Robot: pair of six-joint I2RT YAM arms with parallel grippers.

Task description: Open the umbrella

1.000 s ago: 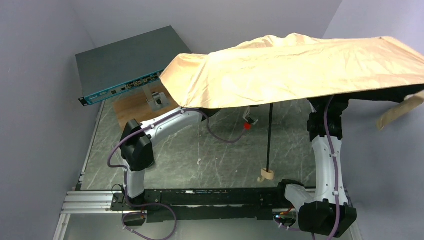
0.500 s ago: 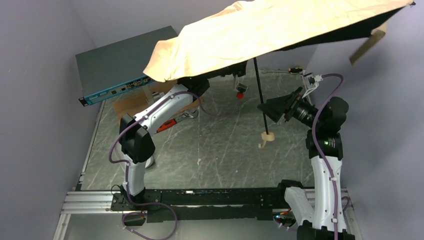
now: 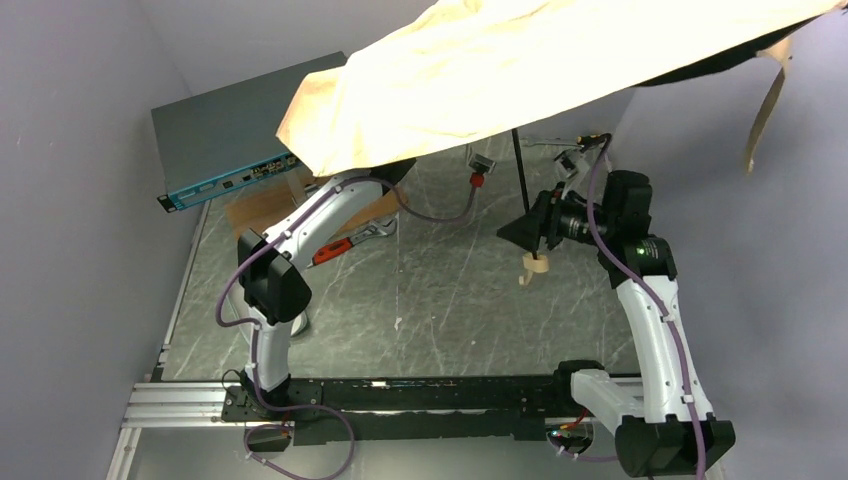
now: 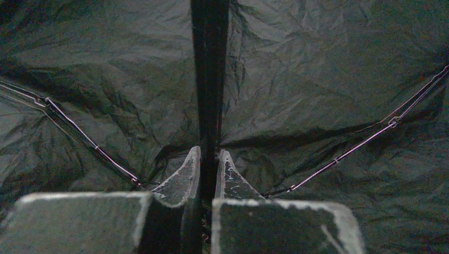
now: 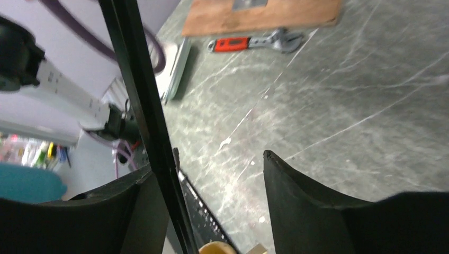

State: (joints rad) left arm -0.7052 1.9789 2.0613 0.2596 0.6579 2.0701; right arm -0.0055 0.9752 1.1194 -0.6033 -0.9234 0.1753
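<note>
umbrella (image 3: 520,70) aloft over the surface (image 3: 420,290), canopy spread | left hand (image 4: 209,170) clamped on thin shaft (image 4: 210,79) under the lining | right hand (image 5: 212,164) wide, shaft against one finger | I judge it light, top-heavy, ribs fragile; I'd grip shaft or handle (image 3: 535,265) only

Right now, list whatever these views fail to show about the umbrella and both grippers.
- Top view: the umbrella canopy hides the left gripper; the frame's top edge crops the canopy.
- Left wrist view: too dark to tell whether the umbrella has locked open.
- Right wrist view: the bottom edge crops the handle; right gripper contact with the shaft unclear.
</note>
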